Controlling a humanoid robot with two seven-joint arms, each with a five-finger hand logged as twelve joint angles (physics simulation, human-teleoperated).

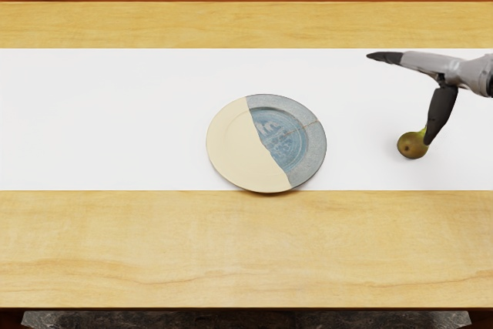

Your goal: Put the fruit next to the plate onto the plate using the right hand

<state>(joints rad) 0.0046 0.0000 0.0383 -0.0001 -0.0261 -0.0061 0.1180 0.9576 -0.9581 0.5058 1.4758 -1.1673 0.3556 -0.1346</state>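
**Fruit off the plate, right hand poised over it**

Fruit (pixel 411 146), a small pear-like piece, lies on the white strip (pixel 115 113) near the right edge of the worktop (pixel 231 244). It is well apart from the plate (pixel 266 142) at the worktop's middle. The right hand (pixel 454 71) reaches in from the right edge, digits apart and gripping nothing. One finger (pixel 441 113) hangs down at the fruit's right side, and another points out toward the left edge. That wide spread looks deliberate to me: it leaves room to close around the fruit from above. Whether the lowered fingertip touches the skin, I cannot tell. The plate lies flat, an easy target. Nothing is lifted yet; by my reading the grasp comes first.
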